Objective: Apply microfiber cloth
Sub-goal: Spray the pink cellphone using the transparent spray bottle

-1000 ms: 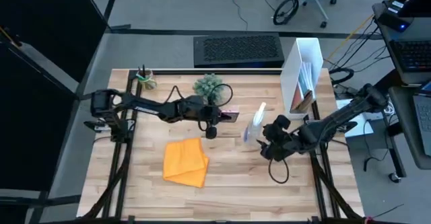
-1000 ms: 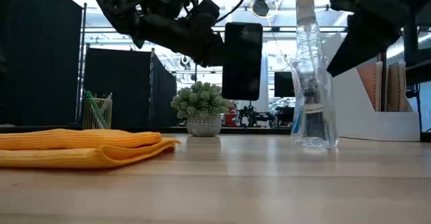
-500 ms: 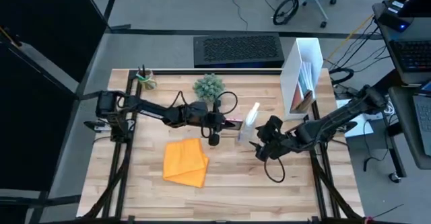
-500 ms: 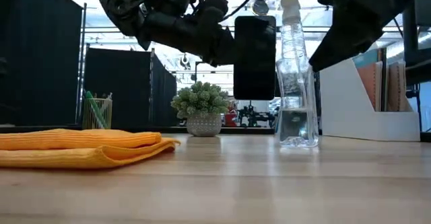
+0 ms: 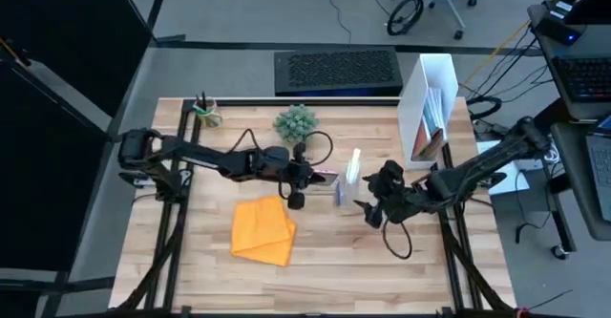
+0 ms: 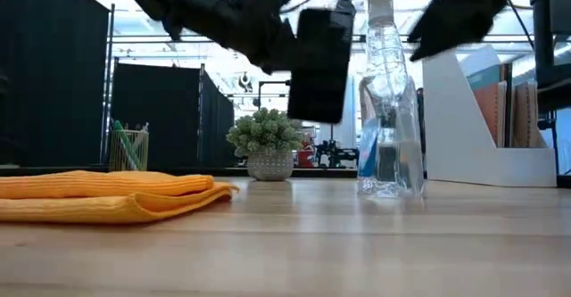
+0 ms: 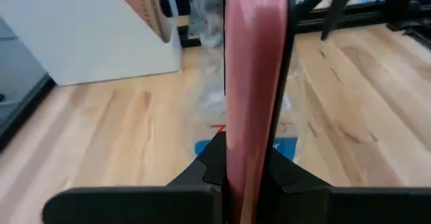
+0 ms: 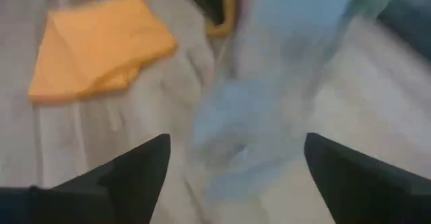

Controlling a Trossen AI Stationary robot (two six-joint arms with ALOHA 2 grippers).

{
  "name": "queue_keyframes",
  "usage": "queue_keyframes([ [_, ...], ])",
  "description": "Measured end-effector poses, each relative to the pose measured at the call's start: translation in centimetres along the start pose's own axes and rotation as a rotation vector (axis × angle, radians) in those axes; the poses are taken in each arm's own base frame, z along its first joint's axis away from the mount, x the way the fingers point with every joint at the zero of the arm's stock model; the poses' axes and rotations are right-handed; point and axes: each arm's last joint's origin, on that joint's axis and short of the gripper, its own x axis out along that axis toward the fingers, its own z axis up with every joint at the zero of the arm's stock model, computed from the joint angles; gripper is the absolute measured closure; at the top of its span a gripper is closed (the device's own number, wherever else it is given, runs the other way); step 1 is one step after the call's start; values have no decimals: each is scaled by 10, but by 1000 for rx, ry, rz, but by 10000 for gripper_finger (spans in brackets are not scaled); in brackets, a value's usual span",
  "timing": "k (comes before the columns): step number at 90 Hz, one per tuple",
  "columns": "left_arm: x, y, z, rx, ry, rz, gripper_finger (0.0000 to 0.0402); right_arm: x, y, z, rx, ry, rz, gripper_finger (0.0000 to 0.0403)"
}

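So the microfiber cloth (image 5: 263, 230) is lying folded and flat on the bench (image 5: 334, 270), left of centre toward the near edge. Nothing touches it. It's a slightly skewed rectangle seen from above, its long axis running roughly from the far side to the near side, tilted a little. In the low view it shows as two stacked orange layers with the fold's tip pointing right toward the bottle. Bare wood all around it — open room on its left, on the near side, and a wide clear stretch to its right.

The left gripper (image 5: 307, 175) is up off the bench just beyond the cloth's far right corner, fingers clamped on a smartphone (image 6: 317, 63) held on edge; the left wrist view shows its pink-backed side standing straight up between the fingers.

The right gripper (image 5: 368, 201) sits just right of the clear spray bottle (image 6: 385, 110), which stands upright mid-bench right beside the phone. Its fingers (image 8: 128, 167) are spread wide with the bottle in front of them, holding nothing.

Far edge has a small potted plant (image 5: 295, 123), a pencil cup (image 5: 204, 113) and a white file holder (image 5: 430, 108) — all well apart from the cloth.
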Motion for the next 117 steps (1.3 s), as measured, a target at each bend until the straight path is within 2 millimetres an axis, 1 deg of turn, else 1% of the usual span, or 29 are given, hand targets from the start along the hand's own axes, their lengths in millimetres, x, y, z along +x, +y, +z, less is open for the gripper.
queue_keyframes([
  [5, -8, 2, 5, 15, 6, 9, 389, -5, -4, 6, -14, -39, -19, 58],
  [14, -16, 7, 11, 19, -1, 40, 389, -14, -10, 9, -2, -84, -51, 54],
  [24, -18, 11, 11, 16, -3, 54, 389, -22, -10, 9, 72, -131, -58, 54],
  [33, -18, 14, 11, 13, -1, 60, 389, -23, -9, 6, -5, -105, -57, 54],
  [41, -18, 15, 11, 12, -3, 63, 388, -24, -8, 6, -33, -104, -51, 51],
  [52, -18, 15, 12, 13, -16, 64, 388, -24, -7, 7, -49, -115, -43, 29],
  [57, -18, 16, 13, 14, -27, 64, 388, -24, -7, 8, -44, -125, -46, 13],
  [62, -18, 17, 13, 15, -31, 67, 388, -24, -7, 9, -33, -144, -59, 7],
  [73, -19, 22, 12, 24, -28, 82, 388, -24, -7, 10, 51, -170, -80, 18],
  [82, -19, 27, 11, 19, -30, 75, 388, -22, -8, 7, 61, -152, -100, 21],
  [91, -20, 32, 12, 16, -53, 64, 388, -10, -7, 5, 7, -156, -139, 21],
  [100, -18, 39, 12, 13, -82, 83, 388, -2, -4, 10, -55, -180, -150, 22],
  [106, -16, 46, 9, 7, -84, 95, 388, 1, -4, 14, -83, -199, -153, 23],
  [117, -7, 61, 7, -4, -94, 65, 388, 7, -10, 20, -108, -202, -184, 23],
])
